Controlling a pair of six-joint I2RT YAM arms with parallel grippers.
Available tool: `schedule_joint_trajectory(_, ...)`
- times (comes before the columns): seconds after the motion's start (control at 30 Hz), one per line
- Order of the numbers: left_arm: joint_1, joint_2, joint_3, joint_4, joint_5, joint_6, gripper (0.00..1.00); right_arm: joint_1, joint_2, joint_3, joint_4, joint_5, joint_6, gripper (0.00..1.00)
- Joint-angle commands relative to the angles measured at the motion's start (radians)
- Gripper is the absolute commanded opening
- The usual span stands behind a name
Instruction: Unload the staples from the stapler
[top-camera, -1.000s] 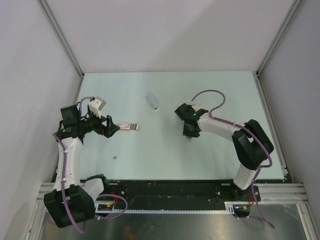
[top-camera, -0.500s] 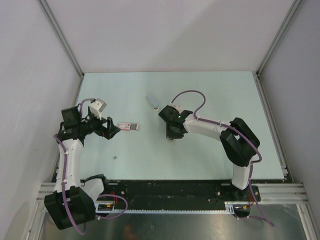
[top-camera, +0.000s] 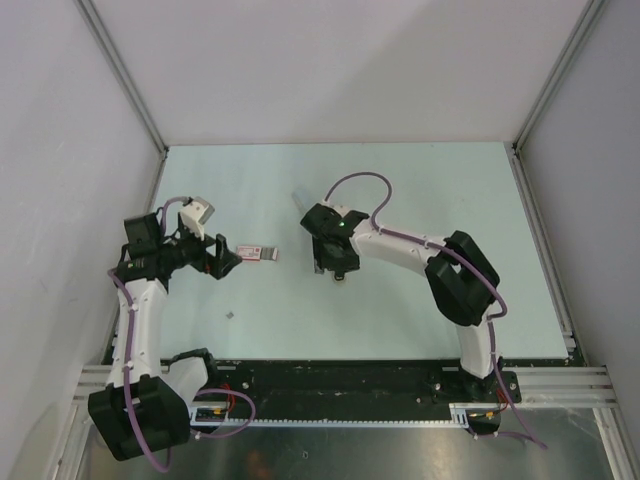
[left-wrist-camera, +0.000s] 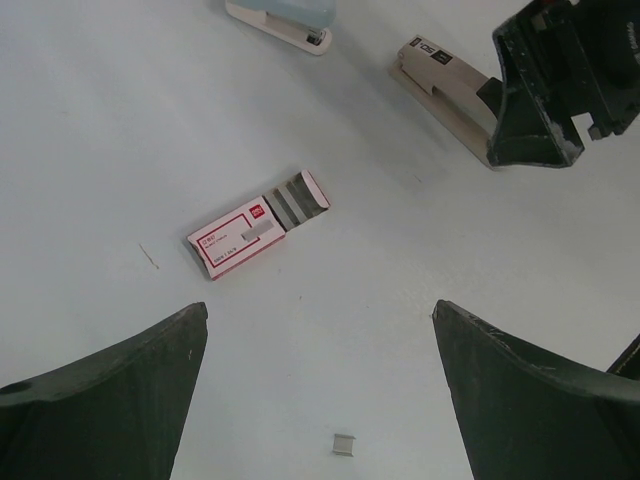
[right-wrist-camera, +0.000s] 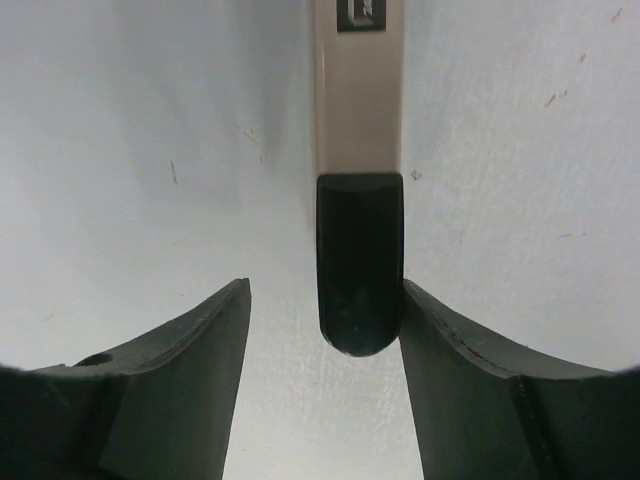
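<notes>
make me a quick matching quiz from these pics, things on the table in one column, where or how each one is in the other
1 red-and-white box
2 beige stapler
3 light blue stapler
4 loose staple strip

a between the open fingers of the right gripper
b tray slid partly out
c top edge of the left wrist view
d bottom of the left wrist view

Pairs: 1-b, 2-a, 3-c, 4-d

place: lab cell | white walls, aluminium frame (enclosed)
</notes>
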Motion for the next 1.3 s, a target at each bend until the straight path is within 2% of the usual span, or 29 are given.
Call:
schedule_joint_trajectory(0.0,-0.014,-0.030,0.011,0.014,0.007,-0.016,1.00,-0.009,0.050,0.120,-0.080,0.043,-0.045,0.63)
schedule_joint_trajectory(0.2,-0.041,-0.022,-0.003,0.014,-0.016,-0.016,1.00,-0.033,0.082,0.169,-0.096,0.030,-0.087,0.52)
schedule_joint_trajectory(0.47,-0.110,0.014,-0.006,0.015,-0.063,-0.019,0.99,-0.049,0.091,0.164,-0.088,-0.013,-0.110,0.24)
schedule_joint_trajectory(0.57,-0.192,0.038,-0.003,0.032,-0.078,-0.046,0.99,-0.053,0.084,0.164,-0.069,-0.040,-0.107,0.08)
schedule_joint_trajectory(0.63,-0.282,0.064,-0.001,0.066,-0.113,-0.078,0.99,-0.052,0.061,0.164,-0.040,-0.060,-0.101,0.02)
schedule_joint_trajectory(0.73,-0.378,0.094,0.000,0.144,-0.159,-0.129,1.00,-0.041,-0.016,0.133,0.049,-0.075,-0.080,0.00)
schedule_joint_trajectory(0.87,-0.428,0.116,0.004,0.245,-0.153,-0.192,0.99,-0.025,-0.149,0.019,0.224,-0.065,-0.011,0.00)
schedule_joint_trajectory(1.1,-0.568,0.217,0.015,0.267,-0.157,-0.219,0.99,0.017,-0.293,-0.133,0.395,0.040,0.097,0.00)
schedule_joint_trajectory(1.27,-0.598,0.265,-0.012,0.276,-0.120,-0.245,0.99,0.028,-0.339,-0.196,0.445,0.109,0.153,0.00)
